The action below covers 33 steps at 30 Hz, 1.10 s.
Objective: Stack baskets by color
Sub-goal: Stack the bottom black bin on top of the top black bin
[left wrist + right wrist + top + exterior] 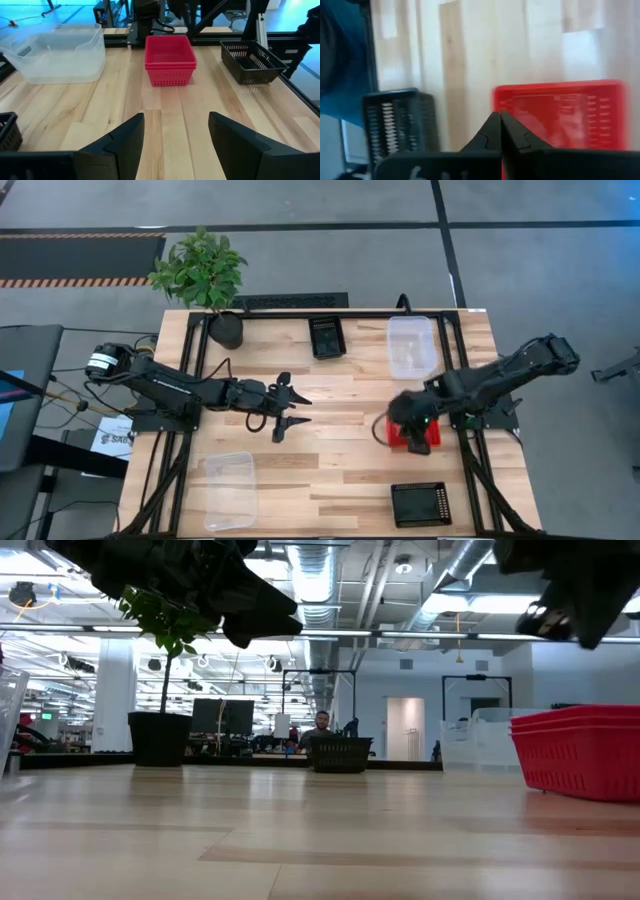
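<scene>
Above the red perforated plastic baskets (408, 436), nested in a stack on the wooden table's (340, 480) right side, the right gripper (500, 131) hovers with its fingers pressed together, holding nothing, its arm reaching in from the right edge. At mid-table the left gripper (293, 410) stands open and empty, arm stretched level, pointing toward the red stack. One black perforated basket (420, 503) lies near the front edge, another black basket (327, 336) and a clear basket (411, 345) at the back, a second clear basket (230, 490) front left.
</scene>
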Motion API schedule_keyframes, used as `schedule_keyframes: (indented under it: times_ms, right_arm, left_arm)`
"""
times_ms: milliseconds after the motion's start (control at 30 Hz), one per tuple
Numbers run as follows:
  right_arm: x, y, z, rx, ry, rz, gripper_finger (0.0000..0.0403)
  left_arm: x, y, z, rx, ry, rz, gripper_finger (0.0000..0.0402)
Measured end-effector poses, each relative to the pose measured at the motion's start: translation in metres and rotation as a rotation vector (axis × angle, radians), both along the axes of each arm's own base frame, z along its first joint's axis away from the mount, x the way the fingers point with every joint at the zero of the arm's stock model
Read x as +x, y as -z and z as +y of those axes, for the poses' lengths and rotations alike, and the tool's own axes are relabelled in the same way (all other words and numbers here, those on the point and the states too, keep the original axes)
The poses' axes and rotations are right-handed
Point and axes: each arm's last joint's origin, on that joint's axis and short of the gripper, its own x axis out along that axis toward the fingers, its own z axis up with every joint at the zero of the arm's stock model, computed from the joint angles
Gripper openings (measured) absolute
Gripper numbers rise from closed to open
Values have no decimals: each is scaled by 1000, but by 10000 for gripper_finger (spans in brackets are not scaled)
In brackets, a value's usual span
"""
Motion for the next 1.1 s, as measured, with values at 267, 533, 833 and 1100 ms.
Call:
schedule_keyframes:
  times_ms: [267, 533, 833, 1100]
  right_arm:
    - [-15, -2, 46, 42, 58, -11, 29]
    - [-27, -6, 73, 77, 51, -69, 30]
    - [-30, 4, 93, 2, -6, -101, 31]
    - [-22, 24, 102, -53, -38, -26, 53]
  left_arm:
    - [0, 0, 1, 4, 18, 0, 209]
    - [0, 0, 1, 3, 19, -1, 209]
    - [0, 0, 0, 24, 26, -3, 209]
    - [1, -2, 7, 37, 12, -18, 209]
